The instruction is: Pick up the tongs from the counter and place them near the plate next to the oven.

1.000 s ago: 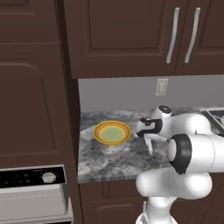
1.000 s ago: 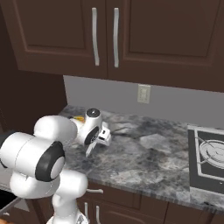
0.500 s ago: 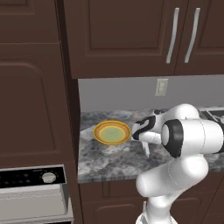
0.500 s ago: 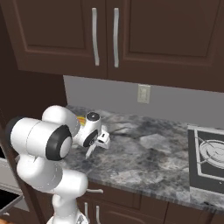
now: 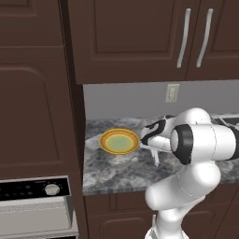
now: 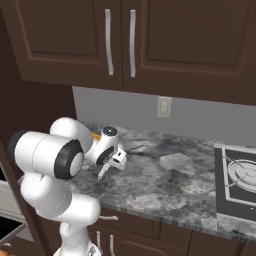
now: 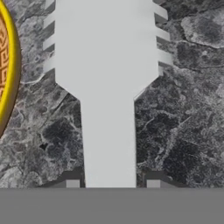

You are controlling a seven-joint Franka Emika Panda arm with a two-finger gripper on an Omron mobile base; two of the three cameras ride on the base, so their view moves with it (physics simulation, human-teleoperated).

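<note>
Tongs [image 7: 107, 83], one slim silvery-white metal pair, sit pinched in the tool [image 7: 109, 181] above the dark marbled bench [image 7: 183, 118], just beside one round yellow plate [image 7: 6, 65] (orange-ringed).

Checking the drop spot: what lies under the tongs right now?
In the hand view, marbled counter lies under the tongs, with the plate rim beside them. The patch of stone directly behind the tongs is covered.
</note>
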